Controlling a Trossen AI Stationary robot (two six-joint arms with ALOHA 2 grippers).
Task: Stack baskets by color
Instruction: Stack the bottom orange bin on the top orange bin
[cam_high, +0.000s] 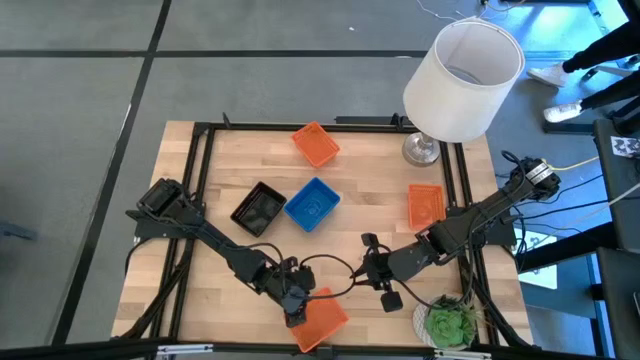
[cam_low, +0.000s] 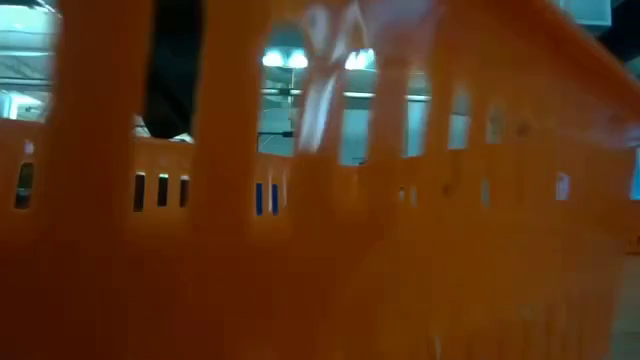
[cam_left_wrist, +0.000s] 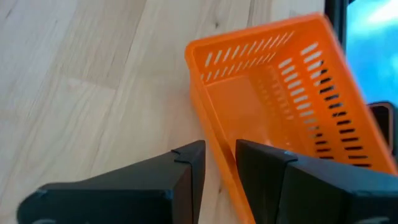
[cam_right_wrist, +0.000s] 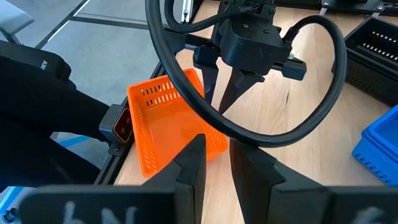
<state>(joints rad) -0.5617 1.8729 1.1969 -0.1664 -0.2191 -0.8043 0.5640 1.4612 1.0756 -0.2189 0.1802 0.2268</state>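
The left gripper (cam_high: 296, 308) is open around the near wall of an orange basket (cam_high: 322, 318) at the table's (cam_high: 240, 150) 6 o'clock edge, 1 finger (cam_left_wrist: 186, 163) outside, 1 inside. The right gripper (cam_high: 378, 278), jaws narrowly apart and holding nothing, hovers just toward 3 o'clock of it. Bare wood lies between the 2 arms and the centre. Black basket (cam_high: 259, 208) and blue basket (cam_high: 313, 203) touch near the middle; 2 more orange ones sit at 12 (cam_high: 316, 144) and 3 o'clock (cam_high: 426, 205). All are slotted plastic rectangles.
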